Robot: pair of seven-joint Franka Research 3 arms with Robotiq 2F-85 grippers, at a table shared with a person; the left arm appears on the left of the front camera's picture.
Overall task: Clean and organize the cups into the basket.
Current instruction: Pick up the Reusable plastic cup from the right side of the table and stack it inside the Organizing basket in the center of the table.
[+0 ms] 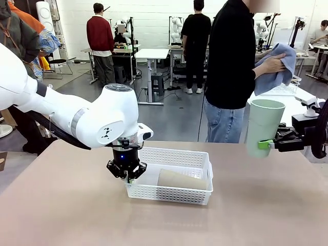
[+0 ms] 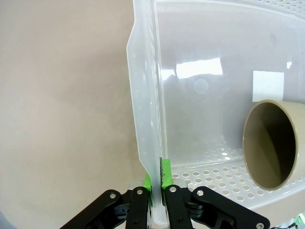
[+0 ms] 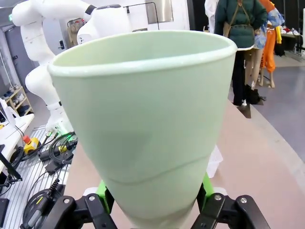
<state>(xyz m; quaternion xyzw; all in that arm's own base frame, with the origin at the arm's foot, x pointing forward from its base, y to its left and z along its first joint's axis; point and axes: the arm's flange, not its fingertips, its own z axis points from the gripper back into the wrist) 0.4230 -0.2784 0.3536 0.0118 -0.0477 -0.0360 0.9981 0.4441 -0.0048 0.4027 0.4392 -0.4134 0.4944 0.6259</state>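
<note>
The white lattice basket (image 1: 174,177) sits mid-table with one tan-brown cup (image 1: 180,179) lying on its side inside. My left gripper (image 1: 127,175) is shut on the basket's left end wall (image 2: 145,119); its green pads (image 2: 165,172) pinch the thin rim. In the left wrist view the tan cup (image 2: 274,143) shows its open mouth. My right gripper (image 1: 266,145) holds the pale mint green cup (image 1: 264,127) upright in the air at the table's right side, its fingers (image 3: 106,194) clamped low on the cup (image 3: 143,119).
A person in black stands at the far side, just left of the mint cup, holding a blue cloth (image 1: 277,66). Bare tan tabletop (image 1: 77,215) lies in front and to the left of the basket.
</note>
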